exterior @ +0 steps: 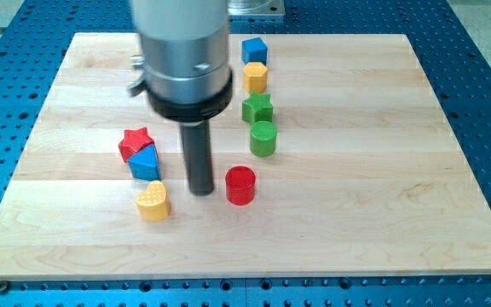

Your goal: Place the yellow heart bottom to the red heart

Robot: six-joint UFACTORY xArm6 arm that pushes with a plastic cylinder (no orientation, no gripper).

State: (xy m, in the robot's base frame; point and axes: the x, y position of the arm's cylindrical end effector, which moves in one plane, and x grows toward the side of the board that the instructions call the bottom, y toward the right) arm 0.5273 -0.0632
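On board (382,128): 2 red, 2 blue, 2 yellow, 2 green blks; my tip (200,193) btwn yellow heart (153,202) & red cylinder (240,185), holding nothing.

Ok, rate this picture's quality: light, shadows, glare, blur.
Camera view: light is even and soft; each block, like the yellow heart, casts only a faint short shadow. Mild sheen on the board, no harsh glare. Blocks look sharp. The arm's grey housing is slightly soft and hides board behind it. My tip stands between yellow heart and red cylinder.

I see the yellow heart (153,203) lying flat in the board's lower half, left of centre, lobes facing the view's right. No red heart can be made out.
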